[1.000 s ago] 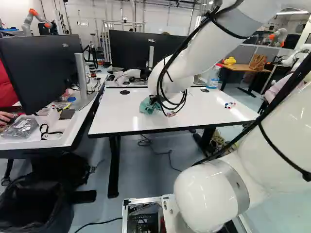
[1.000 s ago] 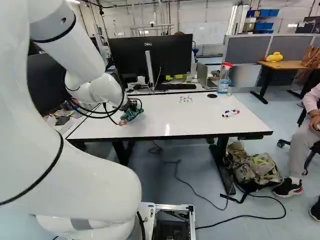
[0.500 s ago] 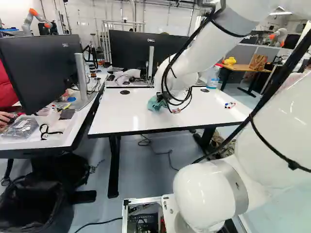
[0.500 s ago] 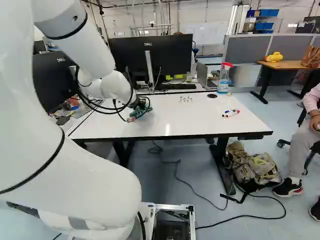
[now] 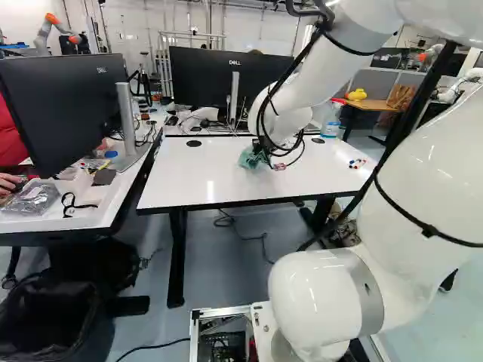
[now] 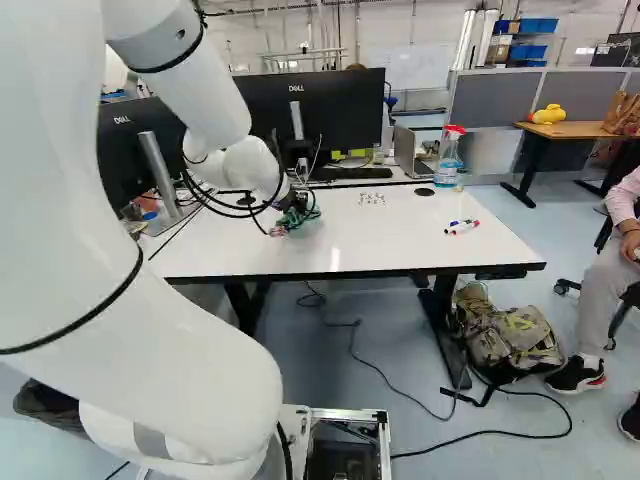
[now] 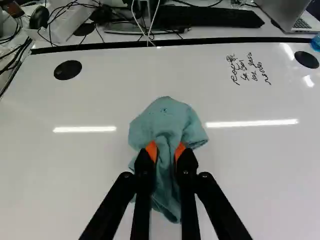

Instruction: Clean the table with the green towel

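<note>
At the arm's end, my gripper (image 6: 294, 203) is low over the white tabletop (image 6: 410, 240), its fingers partly hidden by cables and cloth. The green towel (image 5: 251, 158) hangs bunched below it; whether it presses on the surface I cannot tell. Seen from the wrist, the gripper (image 7: 166, 151) has its orange pads closed in on the towel (image 7: 162, 120) from two sides, and the cloth spreads ahead of and under the fingers. Black handwriting (image 7: 248, 70) marks the table, beyond the towel and off to one side.
Colored markers (image 6: 462, 226) lie near the table's right side. Behind stand a monitor (image 5: 219, 79), a keyboard (image 7: 207, 16), a laptop (image 7: 290, 12) and a spray bottle (image 6: 449, 158). A second desk with a monitor (image 5: 60, 105) adjoins at left. A backpack (image 6: 505, 335) rests on the floor.
The arm has swung rightward across the tabletop in both base views, carrying the towel with it and slightly toward the far edge. The base has stayed put.
</note>
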Robot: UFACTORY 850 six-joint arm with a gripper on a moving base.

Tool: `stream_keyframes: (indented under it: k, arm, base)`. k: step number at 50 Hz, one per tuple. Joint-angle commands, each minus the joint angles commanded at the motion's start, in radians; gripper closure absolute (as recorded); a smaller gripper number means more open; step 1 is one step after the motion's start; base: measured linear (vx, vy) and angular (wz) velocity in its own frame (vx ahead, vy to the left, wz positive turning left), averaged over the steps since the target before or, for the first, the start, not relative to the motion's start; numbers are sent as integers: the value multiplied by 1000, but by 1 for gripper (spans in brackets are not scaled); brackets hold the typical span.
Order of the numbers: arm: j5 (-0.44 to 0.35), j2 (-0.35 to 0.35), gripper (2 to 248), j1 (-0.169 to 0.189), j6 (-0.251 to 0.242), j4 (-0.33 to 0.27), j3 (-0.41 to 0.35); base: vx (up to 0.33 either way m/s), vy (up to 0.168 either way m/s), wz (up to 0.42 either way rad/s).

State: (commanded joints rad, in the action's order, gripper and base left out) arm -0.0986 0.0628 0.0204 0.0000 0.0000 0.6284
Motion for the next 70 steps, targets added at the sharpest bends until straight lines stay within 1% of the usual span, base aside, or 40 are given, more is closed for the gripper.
stream_keyframes:
  k: [34,70]
  arm:
    - [0,-127,192,106,0,0,129]
    - [0,-265,192,199,0,0,280]
  base:
    - [0,0,0]
    - [0,0,0]
